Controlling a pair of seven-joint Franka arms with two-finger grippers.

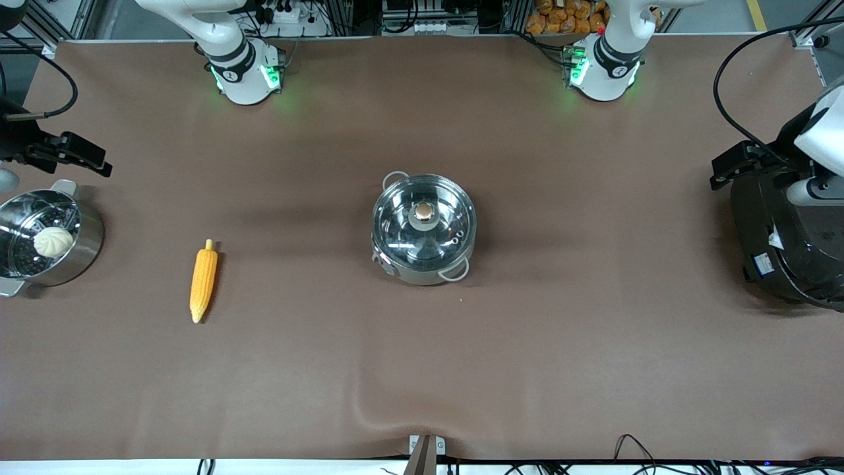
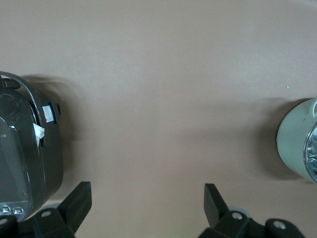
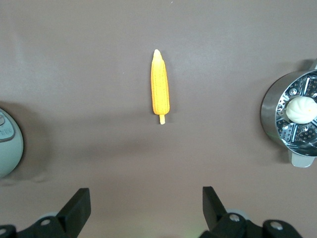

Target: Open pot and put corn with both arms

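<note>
The pale pot [image 1: 423, 227] stands mid-table with its glass lid and tan knob [image 1: 423, 212] on. Its edge shows in the left wrist view [image 2: 299, 144] and the right wrist view [image 3: 7, 145]. The corn [image 1: 204, 280] lies flat on the table toward the right arm's end, also in the right wrist view [image 3: 160, 87]. My right gripper [image 1: 69, 154] hangs open and empty above the table by the steamer pot; its fingers [image 3: 79, 206] stand wide apart. My left gripper [image 1: 744, 165] hangs open and empty above the black cooker's edge, fingers [image 2: 214, 198] wide apart.
A steel steamer pot [image 1: 86, 254] with a white bun [image 1: 53, 241] stands at the right arm's end. A big black cooker [image 1: 784, 244] stands at the left arm's end. Brown cloth covers the table.
</note>
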